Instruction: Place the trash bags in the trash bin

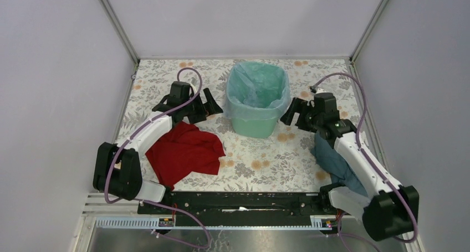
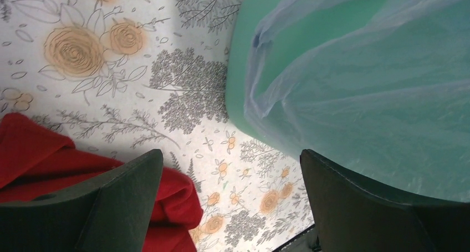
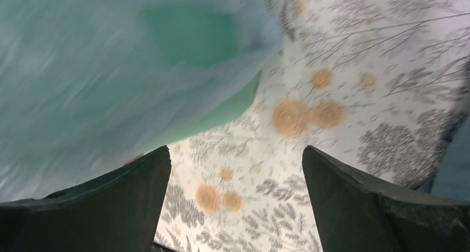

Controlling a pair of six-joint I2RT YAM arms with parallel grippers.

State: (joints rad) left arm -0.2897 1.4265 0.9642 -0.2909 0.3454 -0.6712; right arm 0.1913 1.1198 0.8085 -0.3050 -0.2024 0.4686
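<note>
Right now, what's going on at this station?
The left gripper and right gripper, both open and empty, flank the trash bin, which has a translucent liner draped over its rim. A red cloth lies by the left arm; a blue cloth lies partly under the right arm.

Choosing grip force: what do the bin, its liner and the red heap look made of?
The bin looks like rigid mint-green plastic, smooth. Its liner is thin translucent film, wrinkled, draped over the rim. The red heap folds softly, matte: cloth.
</note>
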